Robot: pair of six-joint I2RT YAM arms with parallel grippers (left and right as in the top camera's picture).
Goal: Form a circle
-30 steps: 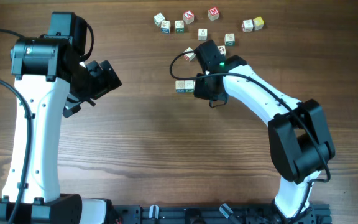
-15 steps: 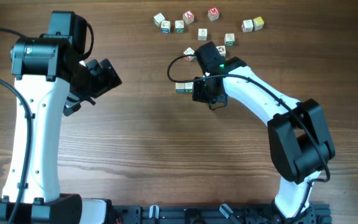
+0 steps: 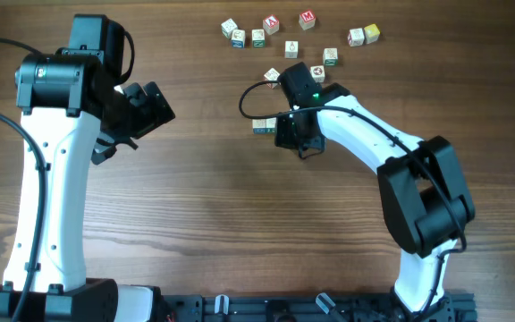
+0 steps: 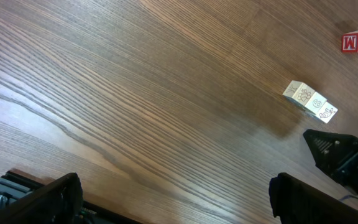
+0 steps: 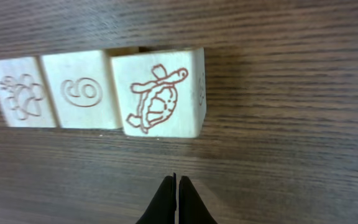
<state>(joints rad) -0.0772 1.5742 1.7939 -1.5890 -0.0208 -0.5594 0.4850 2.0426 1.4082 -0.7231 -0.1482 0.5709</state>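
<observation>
The turtle cube point(image 5: 157, 99) is sitting on the wooden table point(image 3: 204, 206) at one end of a short straight row. The swirl cube point(image 5: 79, 93) is touching its side. The paw cube point(image 5: 18, 93) is sitting on the far side of that one, so the three are making a line (not a ring).

The right gripper point(image 5: 176, 190) is hanging just beside the turtle cube. Its two fingers are pressing flat together with nothing between them, and they are not touching the cube.

The left gripper point(image 4: 174, 186) is hanging well apart from the turtle cube, over bare wood. Its fingers are spreading as wide as they go and are holding nothing.

The other cubes point(image 3: 291, 49) are lying loose in a scattered bunch beyond the turtle cube, on the side away from the robot. One nearer cube point(image 3: 273, 77) is lying between that bunch and the turtle cube. That nearer cube is a red M cube point(image 3: 307, 18).
</observation>
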